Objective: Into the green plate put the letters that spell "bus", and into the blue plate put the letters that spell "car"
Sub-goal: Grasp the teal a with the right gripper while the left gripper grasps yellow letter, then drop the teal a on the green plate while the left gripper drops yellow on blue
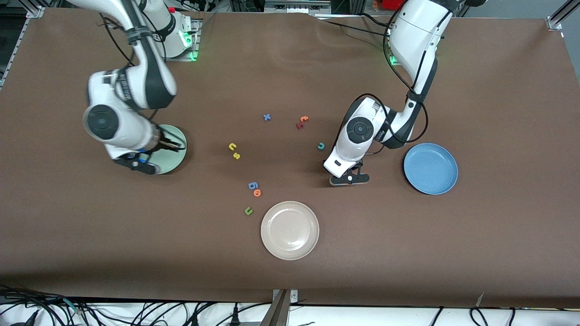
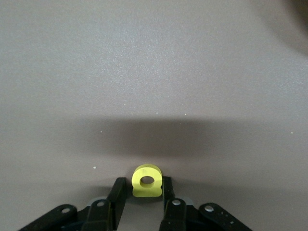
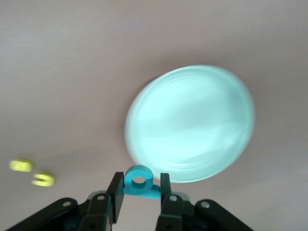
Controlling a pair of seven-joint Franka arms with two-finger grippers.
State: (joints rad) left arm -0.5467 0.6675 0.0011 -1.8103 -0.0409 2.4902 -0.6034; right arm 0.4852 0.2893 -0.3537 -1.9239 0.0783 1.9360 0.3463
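My left gripper [image 2: 144,192] is down at the table between the teal "c" [image 1: 321,146] and the blue plate [image 1: 430,168], and its 2 fingers [image 2: 117,197] are closing on the yellow "a" [image 2: 146,181], a blocky piece with a round hole. In the front view my own wrist covers that letter completely; only the wrist camera shows it. My left arm reaches down from its base with the forearm folded and the wrist pitched steeply to the table.

My right gripper [image 3: 140,195] is closed on the teal "b" [image 3: 139,182], held in the air just over the rim of the green plate [image 3: 192,122]. From the front, my right forearm and wrist hide about half of that plate and the letter itself. The plate looks smeared in the wrist view, so I cannot make out its rim clearly.

The yellow "u" [image 1: 232,146] and yellow "s" [image 1: 236,155] lie touching or nearly so, mid-table, between the 2 arms. The "c" sits near my left wrist, toward the robots' bases from it. I cannot pick out the teal "r" for certain. The blue plate lies just beside my left gripper, toward the left arm's end of the table.
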